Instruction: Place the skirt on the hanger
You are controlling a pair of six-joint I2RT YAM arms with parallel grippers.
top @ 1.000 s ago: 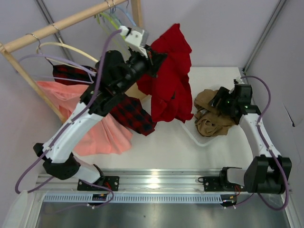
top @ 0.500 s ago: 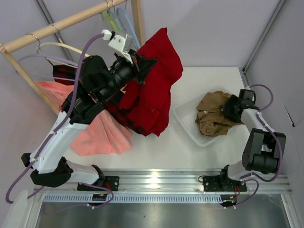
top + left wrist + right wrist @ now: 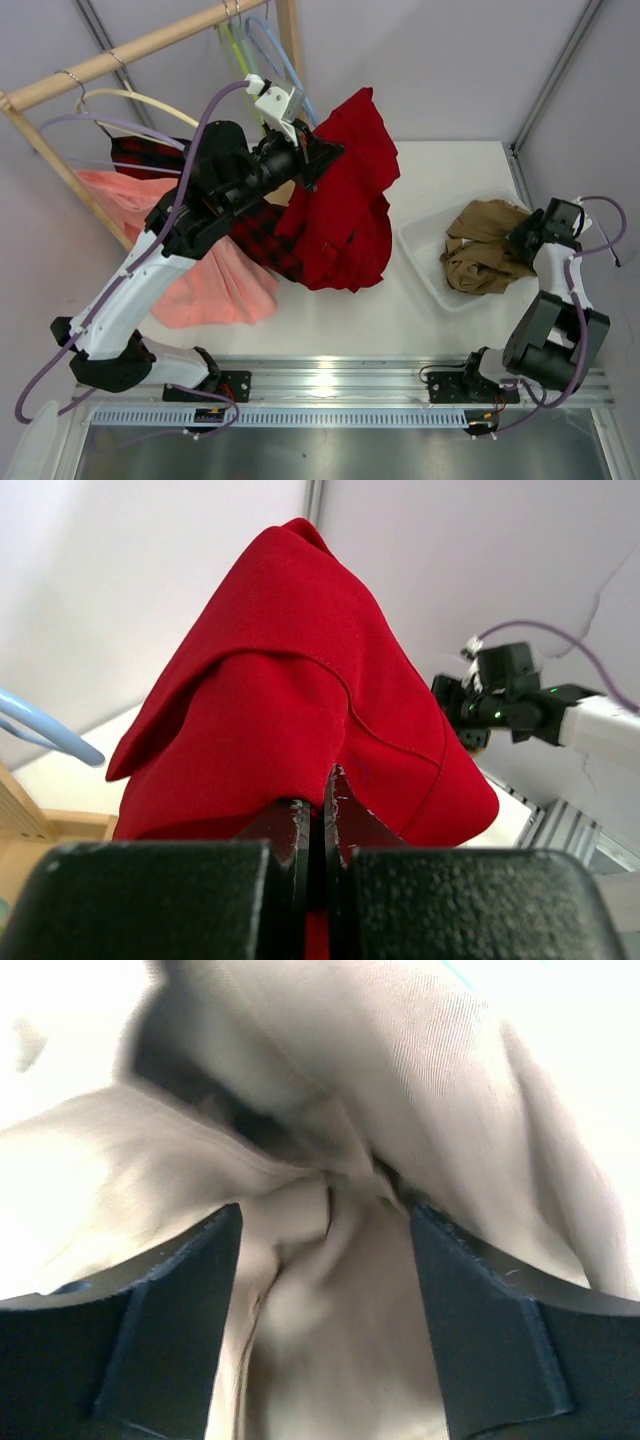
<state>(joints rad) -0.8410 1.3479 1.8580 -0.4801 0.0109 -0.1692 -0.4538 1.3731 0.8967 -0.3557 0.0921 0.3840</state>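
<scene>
- White flat surface (image 3: pixel 340 320), bare along its near edge.
- Clear shallow plastic tray (image 3: pixel 424 262) rests at the right.
- Crumpled tan-brown fabric garment (image 3: pixel 482 252) lies heaped inside that tray.

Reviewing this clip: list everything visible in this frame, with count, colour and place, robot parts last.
red skirt: 1, deep red, lifted at centre, clamped in the left gripper.
plaid skirt: 1, red and black, hanging left of the red one.
pink skirt: 1, salmon, far left, hanging low.
hangers on the rail: lime green hanger, light-blue hanger, cream hanger; one each, top left.
wooden rail: 1, tan, slanted along the top left.
clear bin: 1, see-through, on the table at right.
tan garment: 1, brown, bunched in the bin.
left gripper: shut on the red skirt.
right gripper: open, fingers either side of a fold of tan garment.
</scene>
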